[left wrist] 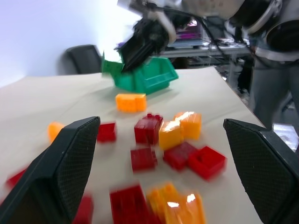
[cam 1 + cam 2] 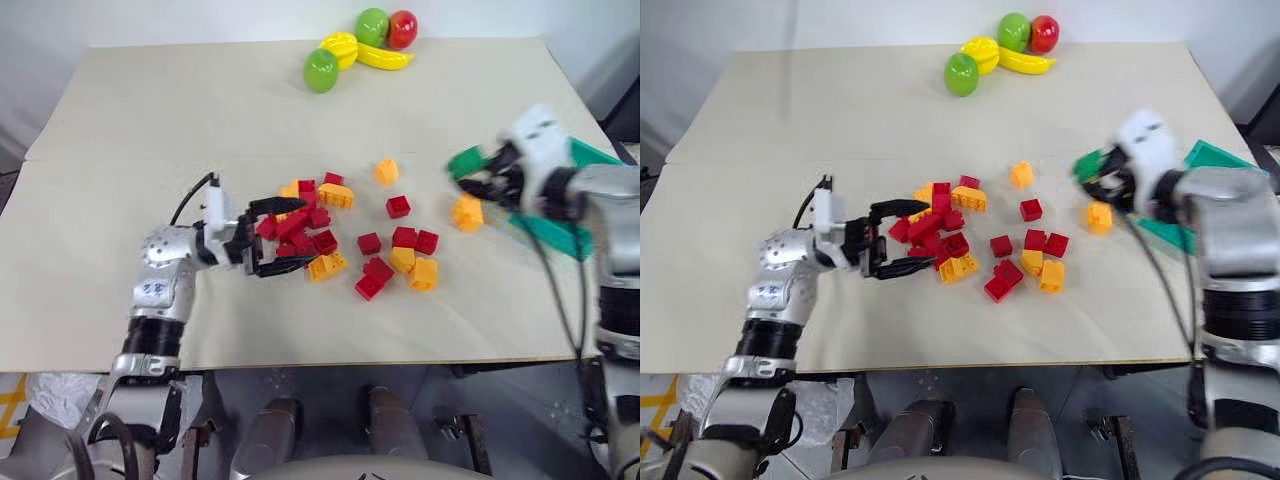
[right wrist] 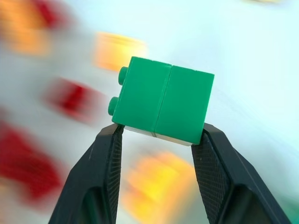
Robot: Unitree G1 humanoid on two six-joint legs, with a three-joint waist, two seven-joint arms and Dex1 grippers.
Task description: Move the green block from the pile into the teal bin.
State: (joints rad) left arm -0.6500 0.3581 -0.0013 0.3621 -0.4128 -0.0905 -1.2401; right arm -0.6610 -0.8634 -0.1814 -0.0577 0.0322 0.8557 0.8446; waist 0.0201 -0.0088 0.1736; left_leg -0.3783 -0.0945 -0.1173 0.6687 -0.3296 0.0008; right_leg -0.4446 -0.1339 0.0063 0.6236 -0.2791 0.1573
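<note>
Green block (image 3: 162, 105): clamped between the right gripper's (image 3: 161, 135) 2 black fingers, up off the table, just beside the teal bin.
Teal bin (image 2: 1206, 156): at the table's right edge, right of the pile.
Left gripper (image 2: 283, 236): jaws spread wide, nothing held, at the pile's left edge.
Pile (image 2: 320, 238): red and yellow-orange bricks, scattered mid-table.

Green block (image 3: 162, 103) aloft beside teal bin (image 2: 580, 155)
</note>
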